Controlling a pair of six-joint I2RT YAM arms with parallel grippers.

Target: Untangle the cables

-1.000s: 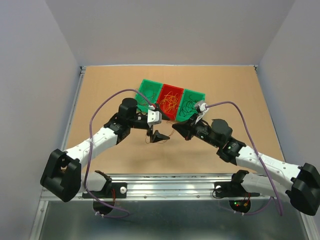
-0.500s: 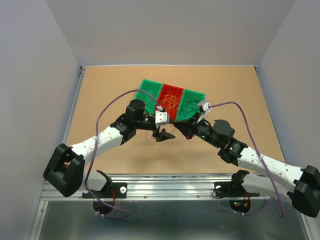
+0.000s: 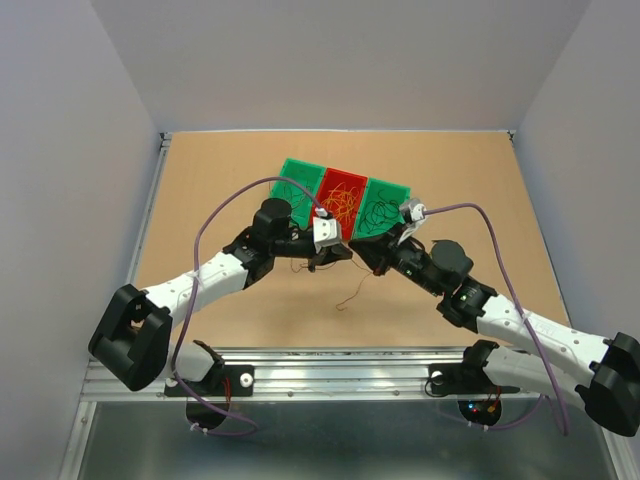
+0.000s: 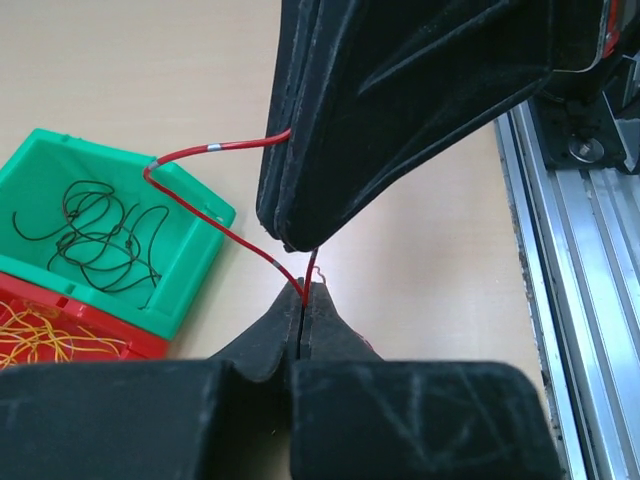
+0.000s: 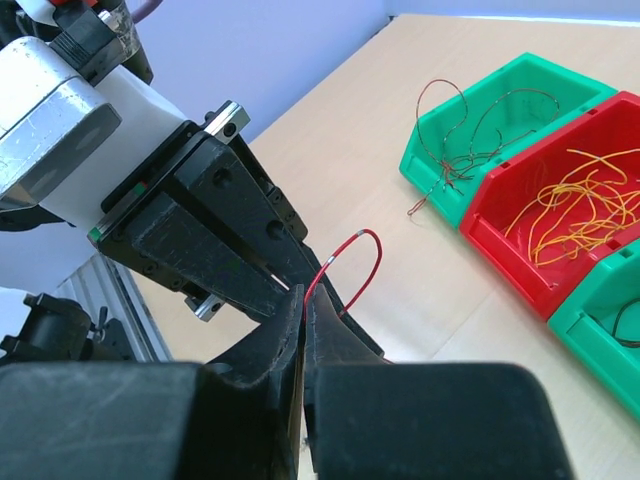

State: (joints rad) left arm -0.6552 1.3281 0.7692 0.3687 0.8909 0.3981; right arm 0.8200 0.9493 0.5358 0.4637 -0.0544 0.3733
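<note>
A thin red cable (image 4: 196, 150) with silver bands loops between both grippers above the table. My left gripper (image 4: 303, 291) is shut partway along it. My right gripper (image 5: 306, 301) is shut on another part, where the red cable (image 5: 365, 262) arches up from its tips. In the top view the left gripper (image 3: 337, 254) and the right gripper (image 3: 360, 251) meet tip to tip in front of the bins. A loose strand (image 3: 352, 292) trails below them. More cables lie sorted in the bins: red-brown (image 5: 452, 140), orange-yellow (image 5: 575, 205), dark (image 4: 95, 228).
Three joined bins stand behind the grippers: a green bin (image 3: 293, 166), a red bin (image 3: 326, 184) and a second green bin (image 3: 404, 192). The metal rail (image 4: 575, 260) runs along the table's near edge. Lilac hoses (image 3: 215, 210) arch over each arm.
The left gripper has moved right to the right gripper's tips and shut on the red cable. A loose strand now trails below the two grippers.
</note>
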